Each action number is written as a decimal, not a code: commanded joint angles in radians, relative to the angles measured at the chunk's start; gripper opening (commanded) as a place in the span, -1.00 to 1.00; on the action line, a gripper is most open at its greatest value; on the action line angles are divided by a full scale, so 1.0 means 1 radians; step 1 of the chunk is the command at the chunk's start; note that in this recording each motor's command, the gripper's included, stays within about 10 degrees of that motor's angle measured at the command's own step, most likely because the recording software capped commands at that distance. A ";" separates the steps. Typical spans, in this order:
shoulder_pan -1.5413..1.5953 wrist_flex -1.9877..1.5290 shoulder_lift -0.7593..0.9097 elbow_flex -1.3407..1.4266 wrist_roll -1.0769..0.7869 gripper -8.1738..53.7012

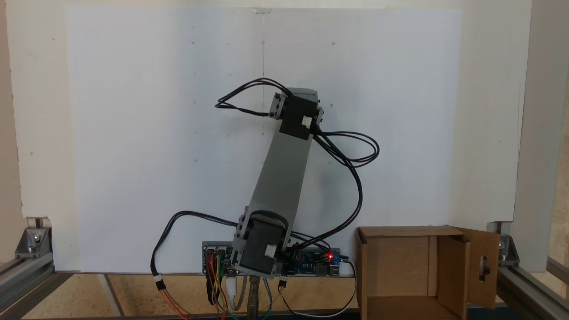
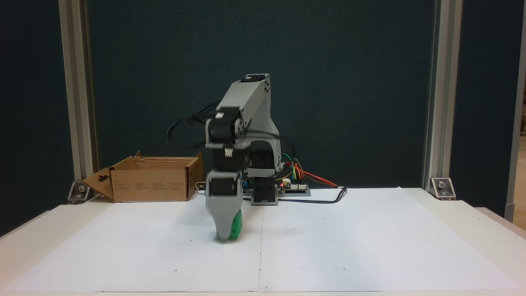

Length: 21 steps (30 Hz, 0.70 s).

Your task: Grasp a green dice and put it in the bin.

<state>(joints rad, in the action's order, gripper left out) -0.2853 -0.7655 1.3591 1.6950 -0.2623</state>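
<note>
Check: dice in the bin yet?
No. The dice is at the tool, low over the paper; the bin sits apart, flaps open.

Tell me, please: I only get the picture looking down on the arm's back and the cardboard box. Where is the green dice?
Observer: In the fixed view from the front, the green dice sits at the tip of the tool, low by the white sheet.
Operator: Is the tool holding it?
Observer: That spot is blurred. A grey jaw covers the dice's left part, so I cannot tell whether it is gripped.
Operator: Is the box close?
Observer: No. The bin stands at the back left in that view, well apart from the dice, with its top open.
</note>
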 commanded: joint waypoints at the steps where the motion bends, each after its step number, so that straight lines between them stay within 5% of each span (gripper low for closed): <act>1: 0.000 -0.164 0.089 -0.123 0.023 -0.37; 13: -0.074 -0.744 0.380 -0.480 0.112 -0.37; 21: -0.505 -0.689 0.414 -0.492 -0.014 -0.37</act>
<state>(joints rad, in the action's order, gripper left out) -0.7010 -1.4005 1.7457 1.2533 -0.2056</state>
